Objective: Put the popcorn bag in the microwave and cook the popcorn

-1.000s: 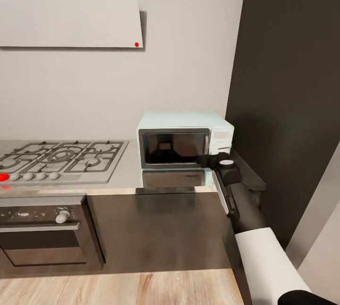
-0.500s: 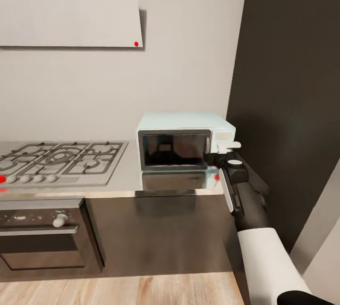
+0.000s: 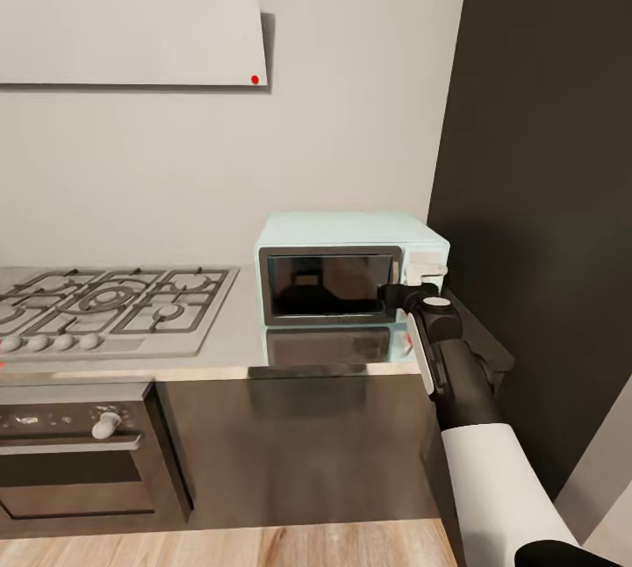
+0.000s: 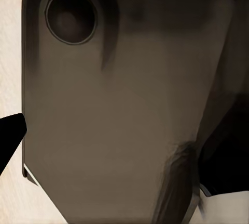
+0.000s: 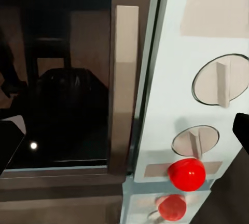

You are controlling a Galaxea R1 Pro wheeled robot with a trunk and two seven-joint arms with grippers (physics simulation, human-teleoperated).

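our right gripper point(image 3: 412, 290) sits at the microwave point(image 3: 347, 269) front, by its door's right edge, fingers apart; left gripper's state we cannot tell.

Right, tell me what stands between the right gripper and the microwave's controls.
Nothing visible does. The right gripper sits at the pale mint-blue boxy microwave, facing its two round knobs and red dot light.

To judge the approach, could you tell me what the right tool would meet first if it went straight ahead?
Probably the microwave front, around the door handle beside the knobs; depth is unclear.
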